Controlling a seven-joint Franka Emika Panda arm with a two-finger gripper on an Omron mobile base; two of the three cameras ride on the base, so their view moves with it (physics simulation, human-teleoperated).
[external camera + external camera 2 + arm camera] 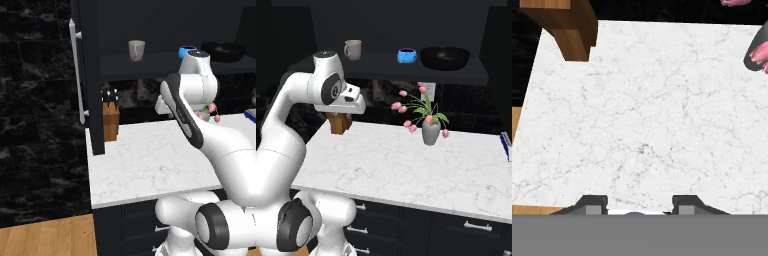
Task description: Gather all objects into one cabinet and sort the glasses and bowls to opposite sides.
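Note:
The dark cabinet (pixel 91 60) stands open, and its shelf (pixel 381 68) carries three things. A beige cup (pixel 136 50) (pixel 353 49) is at the left of the shelf. A small bright-blue bowl (pixel 406 55) (pixel 186 50) sits toward the right, and a wide black bowl (pixel 445 57) (pixel 223 51) is right beside it. My gripper (pixel 639 207) hangs over the white marble counter (pixel 642 125), below the shelf. Its two fingertips (pixel 592 204) stand apart with nothing between them, so it is open.
A wooden knife block (pixel 110 119) (pixel 564 22) stands at the counter's back left, next to the open cabinet door with its long silver handle (pixel 77 75). A grey vase of pink tulips (pixel 430 132) stands mid-counter. A blue thing (pixel 506 145) lies at the right edge.

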